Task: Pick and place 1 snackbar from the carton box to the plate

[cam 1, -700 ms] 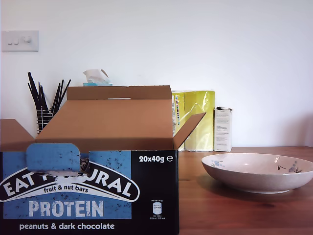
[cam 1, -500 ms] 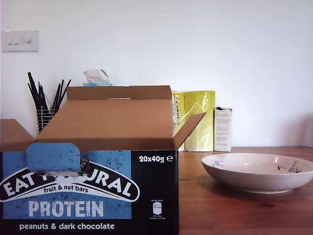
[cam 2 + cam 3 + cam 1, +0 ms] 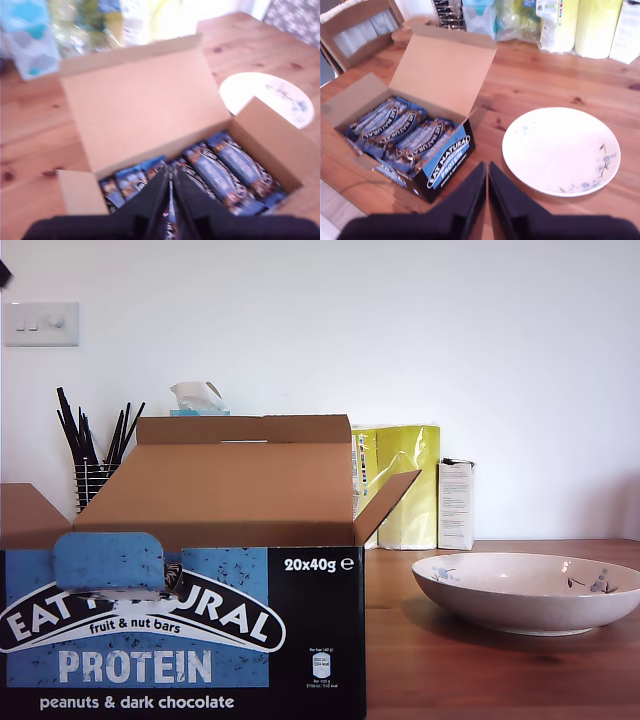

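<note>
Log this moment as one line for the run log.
stage: pre-grasp | first hand: shut, above bars in carton box | second hand: shut, holds nothing | plate: empty

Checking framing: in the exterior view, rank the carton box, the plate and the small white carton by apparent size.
1. carton box, though it sits nearest the camera, which inflates it.
2. plate.
3. small white carton, set farther back, so it looks smaller.

Soft daylight filled the exterior view — the plate (image 3: pixel 528 591) cast a faint shadow on the bench (image 3: pixel 470 670) beneath it. The first wrist view was blurred throughout, with the plate (image 3: pixel 267 97) and the background behind the carton box (image 3: pixel 145 105) blown out — the second stayed sharper.
</note>
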Controlling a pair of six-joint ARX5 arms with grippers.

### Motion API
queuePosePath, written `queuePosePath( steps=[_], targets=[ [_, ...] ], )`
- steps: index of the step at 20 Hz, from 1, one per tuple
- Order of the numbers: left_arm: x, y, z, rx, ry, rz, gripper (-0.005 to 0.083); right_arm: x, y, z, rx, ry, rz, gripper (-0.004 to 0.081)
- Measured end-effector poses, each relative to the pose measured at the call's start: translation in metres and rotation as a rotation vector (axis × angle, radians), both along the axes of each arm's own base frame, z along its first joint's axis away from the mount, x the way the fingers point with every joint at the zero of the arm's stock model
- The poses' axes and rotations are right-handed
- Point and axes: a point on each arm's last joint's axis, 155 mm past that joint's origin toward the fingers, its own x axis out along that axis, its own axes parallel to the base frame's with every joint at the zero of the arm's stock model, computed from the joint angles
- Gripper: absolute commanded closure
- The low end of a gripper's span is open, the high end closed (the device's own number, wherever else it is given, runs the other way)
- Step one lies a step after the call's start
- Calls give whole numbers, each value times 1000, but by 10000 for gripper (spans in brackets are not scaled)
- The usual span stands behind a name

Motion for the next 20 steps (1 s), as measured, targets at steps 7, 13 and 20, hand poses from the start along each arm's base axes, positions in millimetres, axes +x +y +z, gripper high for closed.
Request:
queuePosePath(
  steps=[7, 13, 20],
  targets=[
    [3, -46, -9, 10, 79, -138, 797, -22, -3, 12, -3, 40, 25, 783],
    [2, -80, -38, 27, 184, -198, 797, -23, -28, -3, -105, 79, -73, 783],
    [-1, -105, -58, 26, 261, -234, 797, -19, -29, -6, -120, 98, -83, 783]
  ],
)
